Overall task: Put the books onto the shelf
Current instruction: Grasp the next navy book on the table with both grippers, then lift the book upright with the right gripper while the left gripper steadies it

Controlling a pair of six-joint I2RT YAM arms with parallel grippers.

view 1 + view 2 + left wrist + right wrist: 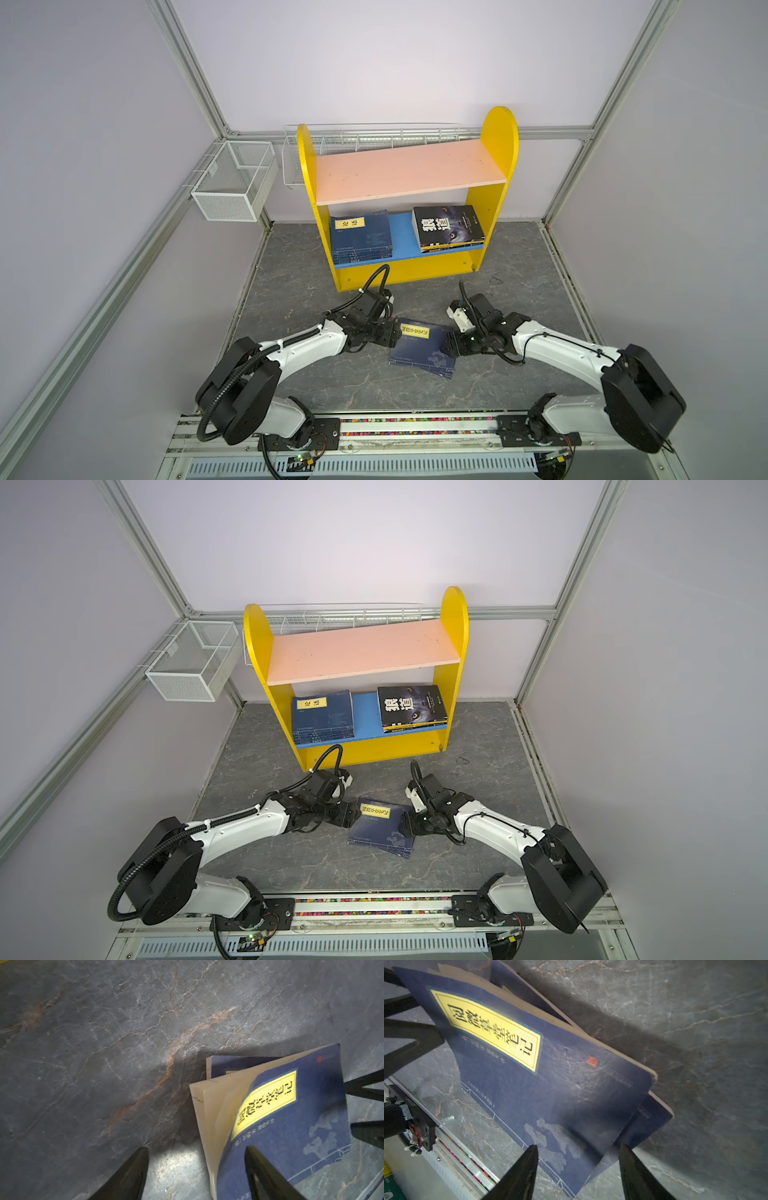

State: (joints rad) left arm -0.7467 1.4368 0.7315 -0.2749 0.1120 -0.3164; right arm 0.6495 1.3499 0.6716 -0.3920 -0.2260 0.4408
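Left wrist view: yellow-labelled navy book (301,1126), pages fanned; left fingers (128,1176) and right fingers (517,1176) apart, empty.

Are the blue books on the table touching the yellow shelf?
Apart. Both top views show a strip of bare grey table between the blue books and the shelf.

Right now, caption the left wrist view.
Open left tool straddles the fanned edge of the top navy book.

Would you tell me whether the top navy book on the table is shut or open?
Partly open: the top navy book has a curled-up cover, cream pages fanned beneath.
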